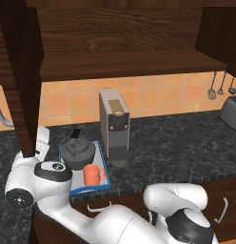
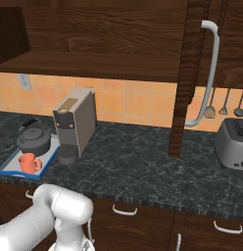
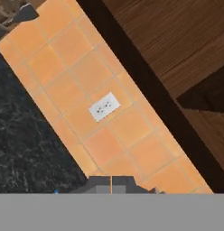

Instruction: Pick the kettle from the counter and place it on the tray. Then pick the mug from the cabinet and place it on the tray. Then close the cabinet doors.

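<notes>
The dark grey kettle (image 1: 78, 151) (image 2: 33, 139) and the orange-red mug (image 1: 93, 175) (image 2: 29, 163) both stand on the blue-rimmed tray (image 1: 91, 188) (image 2: 6, 169) on the speckled counter (image 1: 177, 147) (image 2: 133, 166). The cabinet (image 1: 124, 64) (image 2: 94, 63) stands open with a bare shelf. Its left door (image 1: 22, 71) and right door (image 2: 192, 73) swing out toward me. My arm reaches left, its wrist (image 1: 42, 139) close beside the lower end of the left door. My gripper (image 3: 111, 184) is shut on nothing and faces the tiled wall.
A tall beige coffee machine (image 1: 114, 121) (image 2: 75, 120) stands right of the tray. A toaster (image 2: 233, 142) sits at the far right, with utensils (image 2: 224, 105) hanging above it. A wall outlet (image 3: 105, 107) lies straight ahead of the hand. Drawers with silver handles (image 2: 124, 211) run below.
</notes>
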